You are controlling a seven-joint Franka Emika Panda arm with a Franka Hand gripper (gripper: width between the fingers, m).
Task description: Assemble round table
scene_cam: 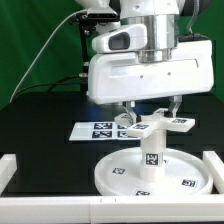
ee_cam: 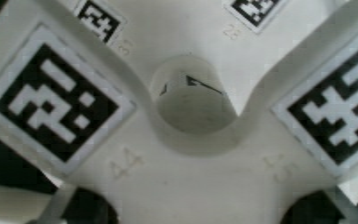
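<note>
While the large rimmed round disc (scene_cam: 152, 174) lies flat on the black surface (scene_cam: 40, 125) with the short cylinder post (scene_cam: 152, 157) standing upright at its centre, the four-armed cross piece (scene_cam: 158, 124) is held level directly above that post, its central hub apparently down on the post's top. The end effector (scene_cam: 148, 108) hangs under the big white wrist housing, its fingers reaching down on either side of the cross piece's middle; they look closed on it, though the contact itself is too small to make out in the exterior view. From the wrist view, the cross piece (ee_cam: 194, 100) fills the picture: a rounded notch in the middle with the post showing through it, arms spreading outward, each bearing a black-and-white square tag. The hub already appears to rest on the post. Behind the assembly, toward the exterior view's left, the marker board (scene_cam: 100, 129) lies flat on the surface, apart from the disc. A low white rail (scene_cam: 22, 168) borders the work area in front. Judging by this arrangement, the step in hand is seating the cross on the post, which calls for keeping the hub centred and the piece level.
</note>
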